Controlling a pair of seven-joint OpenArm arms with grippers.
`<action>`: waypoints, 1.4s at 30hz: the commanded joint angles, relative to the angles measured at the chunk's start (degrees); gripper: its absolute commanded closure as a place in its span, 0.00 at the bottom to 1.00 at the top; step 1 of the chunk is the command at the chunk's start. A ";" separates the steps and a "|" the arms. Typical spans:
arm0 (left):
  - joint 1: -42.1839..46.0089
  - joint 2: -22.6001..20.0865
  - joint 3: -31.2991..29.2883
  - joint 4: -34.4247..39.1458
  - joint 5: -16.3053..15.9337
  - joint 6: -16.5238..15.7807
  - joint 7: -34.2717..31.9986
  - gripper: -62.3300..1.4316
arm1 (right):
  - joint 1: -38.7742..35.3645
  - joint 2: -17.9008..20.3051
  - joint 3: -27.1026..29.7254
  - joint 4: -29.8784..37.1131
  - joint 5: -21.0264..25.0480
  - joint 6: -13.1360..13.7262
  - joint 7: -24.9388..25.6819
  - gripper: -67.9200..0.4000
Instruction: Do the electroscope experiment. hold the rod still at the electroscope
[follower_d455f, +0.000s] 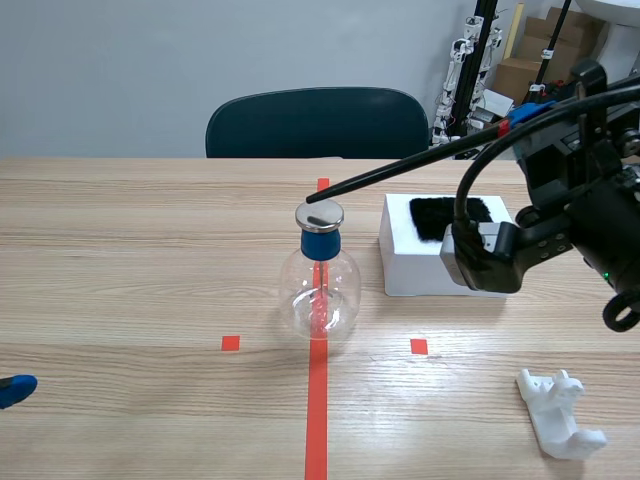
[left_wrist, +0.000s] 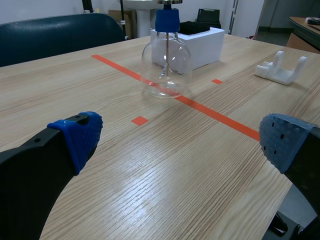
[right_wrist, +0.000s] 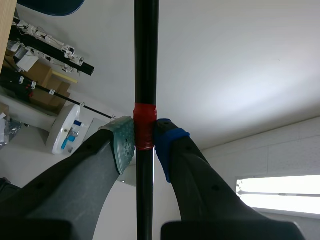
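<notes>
With your right gripper's (right_wrist: 144, 141) fingers clamped on the rod (right_wrist: 146, 60), its tip at the electroscope (follower_d455f: 319, 285), only steady holding remains; your left gripper's (left_wrist: 182, 142) fingers gape empty.

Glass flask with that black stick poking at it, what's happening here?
The robot's right claw is shut on a long black rod at its red band, with the rod's tip at the metal disc atop the electroscope, the clear flask on the red tape line. Whether they touch is unclear. The left claw is open, empty, low over the table. A white box with black cloth sits beside it.
</notes>
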 joint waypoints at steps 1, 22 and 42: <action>-0.13 -0.35 -0.22 0.87 -0.76 -0.04 -1.20 0.00 | 0.68 0.31 0.90 0.68 -0.66 -0.79 -0.76 0.96; -0.13 -0.35 -0.22 0.87 -0.74 -0.04 -1.20 0.00 | -10.80 -2.43 13.92 14.27 0.87 -1.05 0.33 0.96; -0.13 -0.35 -0.22 0.87 -0.74 -0.04 -1.20 0.00 | -47.06 -23.04 22.38 29.53 17.88 -1.03 16.96 0.96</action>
